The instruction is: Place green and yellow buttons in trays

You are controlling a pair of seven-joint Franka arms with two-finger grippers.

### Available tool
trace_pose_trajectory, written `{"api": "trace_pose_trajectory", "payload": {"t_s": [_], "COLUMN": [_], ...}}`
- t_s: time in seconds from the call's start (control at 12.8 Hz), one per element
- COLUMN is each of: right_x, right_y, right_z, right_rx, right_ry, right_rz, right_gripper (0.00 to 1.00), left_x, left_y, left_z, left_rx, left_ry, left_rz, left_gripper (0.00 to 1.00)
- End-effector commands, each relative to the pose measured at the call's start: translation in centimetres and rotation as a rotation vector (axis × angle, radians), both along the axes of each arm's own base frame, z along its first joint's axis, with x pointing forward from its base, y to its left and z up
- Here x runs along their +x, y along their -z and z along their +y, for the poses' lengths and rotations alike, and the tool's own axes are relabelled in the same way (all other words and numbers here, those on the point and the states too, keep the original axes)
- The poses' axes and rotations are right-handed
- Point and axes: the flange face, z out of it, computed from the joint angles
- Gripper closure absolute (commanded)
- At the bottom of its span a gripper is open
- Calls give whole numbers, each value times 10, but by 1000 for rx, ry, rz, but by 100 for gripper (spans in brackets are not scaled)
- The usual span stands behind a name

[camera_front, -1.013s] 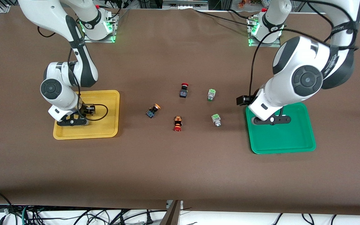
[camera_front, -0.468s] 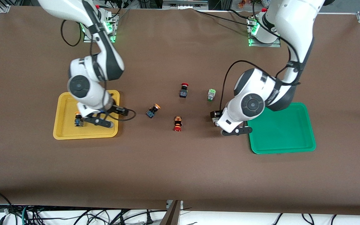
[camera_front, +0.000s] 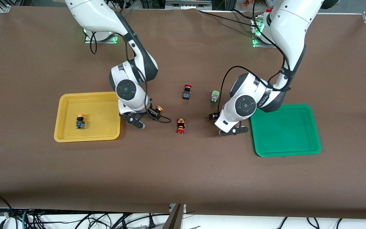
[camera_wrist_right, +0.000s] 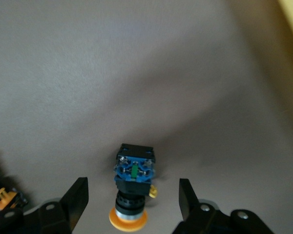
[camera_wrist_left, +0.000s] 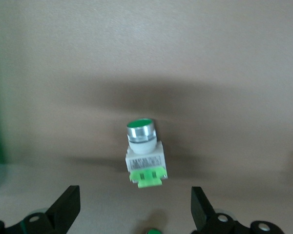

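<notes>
Front view: right gripper [camera_front: 137,118], jaws spread, hung over a yellow button [camera_wrist_right: 133,187]; left gripper [camera_front: 229,128], jaws spread, over a green button [camera_wrist_left: 144,150].

The desk [camera_front: 183,178] is covered by a brown cloth. Directly on it are laid a yellow tray [camera_front: 65,135] toward the right arm's end, a green tray [camera_front: 286,151] toward the left arm's end, and between them two red-capped switches [camera_front: 186,91] [camera_front: 180,126], two green buttons [camera_front: 214,96] [camera_wrist_left: 144,151] and one yellow button [camera_front: 157,110].
</notes>
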Motion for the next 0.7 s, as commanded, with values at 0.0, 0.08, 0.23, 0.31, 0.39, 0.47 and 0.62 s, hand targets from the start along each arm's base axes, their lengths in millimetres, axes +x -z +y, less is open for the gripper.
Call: {"api": "trace_pose_trajectory", "payload": {"t_s": [0.0,0.08,0.23,0.31,0.39,0.47,0.62], "right_x": [-2,-3,-3,0,8,19,38], "right_y": [17,19,20,16,1,-18,-53], "right_z": [11,11,8,2,-10,-35,-96], "right_rx": [6,3,-1,-3,-9,-26,-50], "right_ry": [46,44,21,-12,-44,-98,-239], "right_rz": [-12,-8,1,4,23,55,110], "right_gripper": [23,33,62,79,88,89,89], "left_x": [8,7,7,6,5,5,4], "left_y": [23,27,29,30,30,30,30], "left_z": [7,5,4,4,3,3,0], "left_rx": [-9,-6,-3,-3,1,4,6], "left_ry": [-57,-77,-98,-99,-110,-121,-113], "left_rz": [-43,-41,-40,-39,-37,-36,-40], "left_gripper": [0,0,0,0,0,2,33]}}
